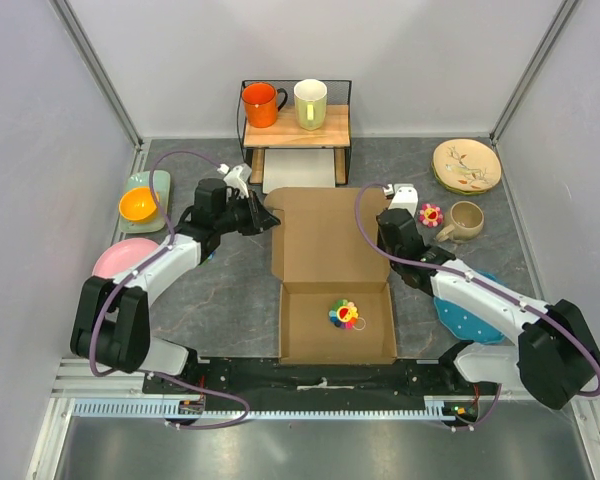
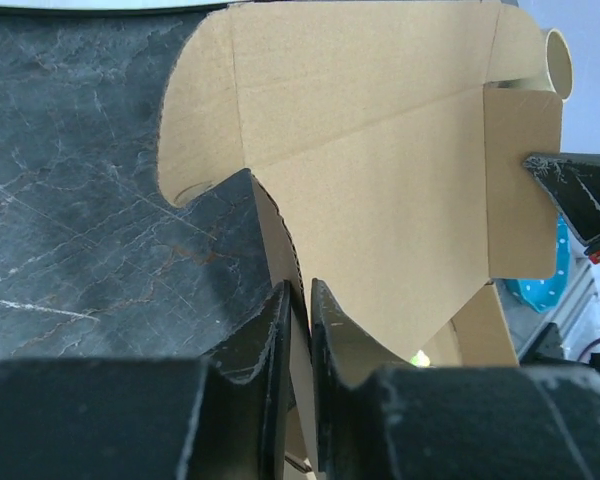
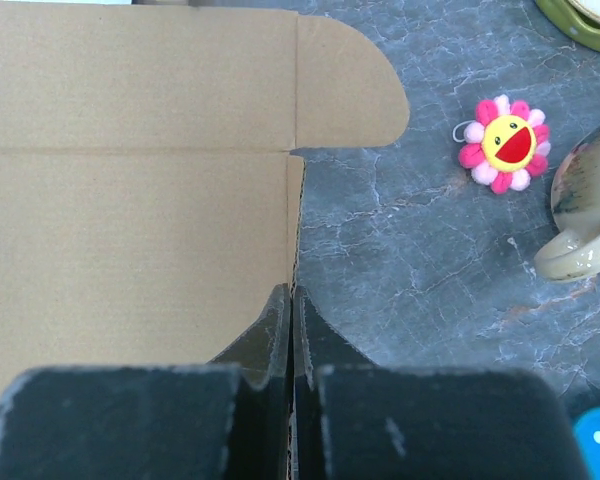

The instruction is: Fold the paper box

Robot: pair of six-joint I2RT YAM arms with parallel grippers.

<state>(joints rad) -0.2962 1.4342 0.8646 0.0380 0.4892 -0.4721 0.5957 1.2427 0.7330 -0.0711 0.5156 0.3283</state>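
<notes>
The brown paper box lies in the middle of the table, its tray part near me and its lid panel held raised off the table on the shelf side. A small colourful flower toy lies inside the tray. My left gripper is shut on the lid's left side flap, which stands upright between the fingers. My right gripper is shut on the lid's right side flap, seen edge-on in the right wrist view. The lid panel fills the left of that view.
A wooden shelf with an orange mug and a cream mug stands behind the box. A pink flower toy, beige cup and plate sit right. An orange bowl and pink plate sit left.
</notes>
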